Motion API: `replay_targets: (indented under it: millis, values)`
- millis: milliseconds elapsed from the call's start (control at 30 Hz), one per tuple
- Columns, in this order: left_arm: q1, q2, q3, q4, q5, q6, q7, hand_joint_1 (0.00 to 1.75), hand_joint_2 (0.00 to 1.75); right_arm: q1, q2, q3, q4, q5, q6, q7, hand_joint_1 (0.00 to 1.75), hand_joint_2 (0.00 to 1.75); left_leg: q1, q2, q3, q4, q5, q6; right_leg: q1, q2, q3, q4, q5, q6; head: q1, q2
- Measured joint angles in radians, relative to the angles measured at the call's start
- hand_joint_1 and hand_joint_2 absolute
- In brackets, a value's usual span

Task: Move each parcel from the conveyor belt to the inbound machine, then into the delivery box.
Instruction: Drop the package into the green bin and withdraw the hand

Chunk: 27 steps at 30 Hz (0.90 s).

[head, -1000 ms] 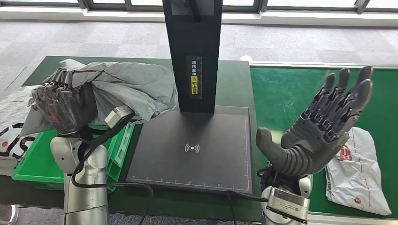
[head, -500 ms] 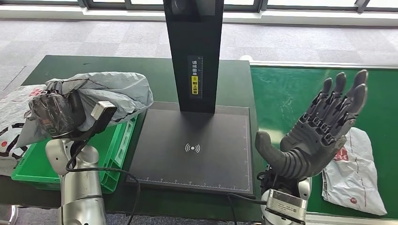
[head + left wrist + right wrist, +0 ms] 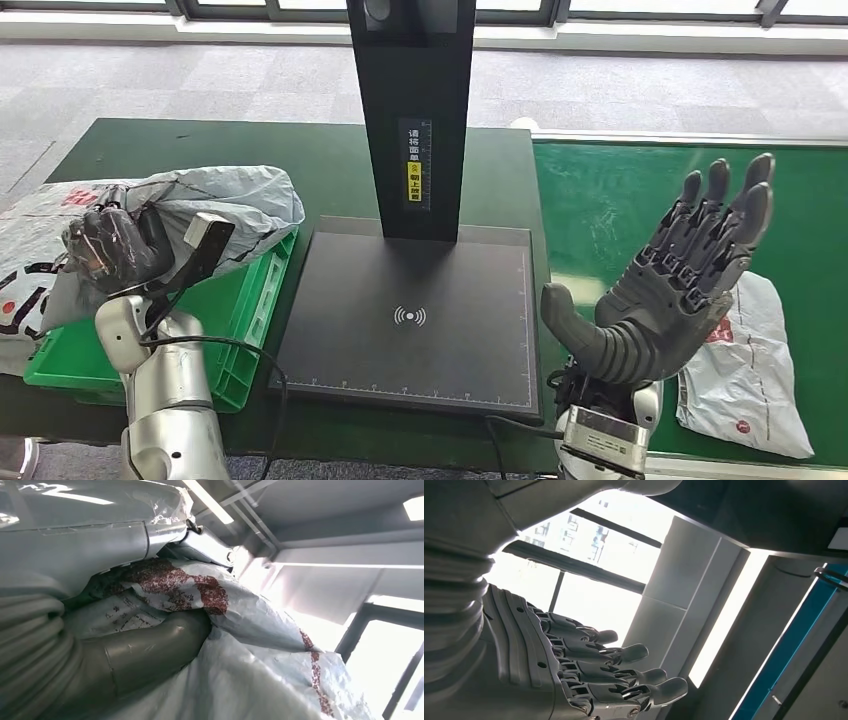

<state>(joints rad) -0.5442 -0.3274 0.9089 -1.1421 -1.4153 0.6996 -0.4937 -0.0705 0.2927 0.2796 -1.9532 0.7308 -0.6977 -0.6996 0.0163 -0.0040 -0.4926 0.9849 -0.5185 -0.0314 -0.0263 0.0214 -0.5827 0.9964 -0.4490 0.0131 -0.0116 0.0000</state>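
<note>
My left hand (image 3: 118,248) grips a crumpled grey plastic parcel (image 3: 225,203) and holds it above the green delivery box (image 3: 239,318) at the left. The left wrist view shows the same grey parcel (image 3: 260,670), with red print, bunched around my thumb (image 3: 150,650). My right hand (image 3: 672,287) is raised upright at the right, fingers spread, holding nothing; the right wrist view shows its fingers (image 3: 624,675) extended. A white parcel (image 3: 752,368) with red print lies on the green conveyor belt (image 3: 620,200) just right of that hand. The black inbound machine plate (image 3: 410,310) lies between the hands.
The machine's black post (image 3: 412,110) rises behind the plate. Another white parcel with black and red print (image 3: 25,260) lies beside the box at the far left. Dark green table surface (image 3: 330,170) surrounds the machine. Grey floor lies beyond.
My left hand has carried the grey parcel leftward and lower, off the plate's edge and over the green box. My right hand has stayed raised, shifting only slightly.
</note>
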Motion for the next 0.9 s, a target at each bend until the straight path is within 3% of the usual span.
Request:
replay_targets:
  millis: [67,200,900]
  values:
    - [-0.007,0.005,0.023,0.025,-0.005,0.000,0.009,0.00,1.75,0.000,0.000,0.000,0.000,0.001,0.000,0.000,0.00,1.75,0.000,0.000,0.000,0.000,0.000,0.000,0.000,0.000,0.000,0.000,0.000,0.000,0.000,0.000]
    - [-0.013,0.007,0.046,0.053,-0.010,0.000,0.020,0.00,0.00,0.008,-0.001,0.000,0.000,0.003,0.000,0.000,0.00,1.75,0.000,0.000,0.000,0.000,0.000,0.000,0.000,0.000,0.000,0.000,0.000,0.000,0.000,0.000]
    - [-0.018,0.006,0.065,0.074,0.052,0.000,0.013,0.00,0.00,0.017,-0.003,-0.001,0.000,0.005,0.000,0.001,0.00,1.75,0.000,0.000,0.001,0.000,0.000,0.000,0.000,0.000,0.000,0.000,0.000,0.000,0.000,0.000]
